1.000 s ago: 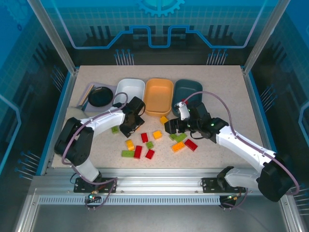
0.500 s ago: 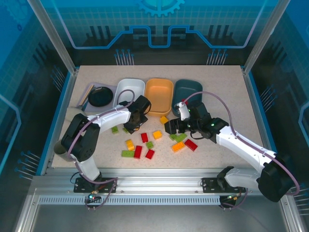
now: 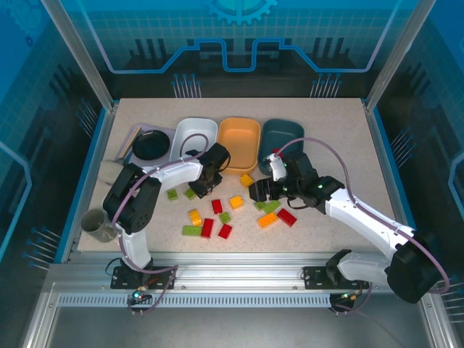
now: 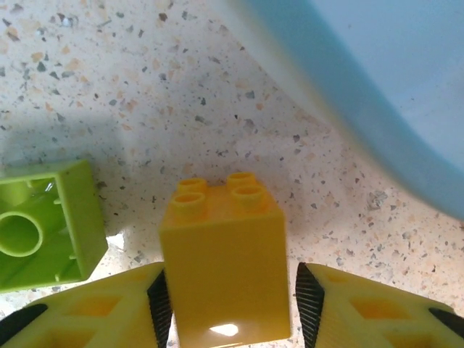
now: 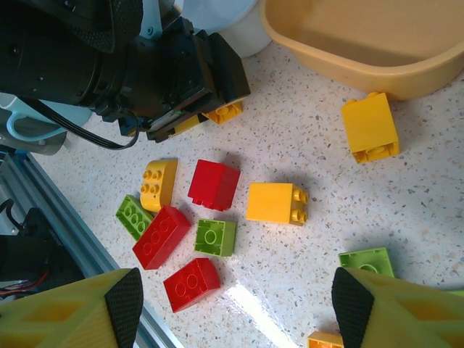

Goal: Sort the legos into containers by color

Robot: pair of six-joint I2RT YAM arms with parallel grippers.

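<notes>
In the left wrist view a yellow lego (image 4: 225, 268) lies on the table between my left gripper's (image 4: 230, 304) pads, which have closed in on its sides. It sits just in front of the white container (image 4: 377, 101), with a green lego (image 4: 43, 228) to its left. From above, the left gripper (image 3: 205, 185) is low by the white container (image 3: 194, 136). The orange (image 3: 239, 143) and teal (image 3: 283, 136) containers stand beside it. My right gripper (image 5: 239, 299) hangs open above scattered red (image 5: 214, 183), green (image 5: 214, 237) and yellow (image 5: 274, 202) legos, holding nothing.
A black round dish (image 3: 151, 145) sits at the back left and a grey cup (image 3: 98, 225) by the left edge. More legos (image 3: 207, 227) lie between the arms, and one yellow (image 3: 246, 179) lies before the orange tub. The metal rail (image 3: 232, 279) bounds the near side.
My left gripper has moved right, towards the white container's near edge, and its jaws have closed in on the yellow lego. The right arm has barely moved.
</notes>
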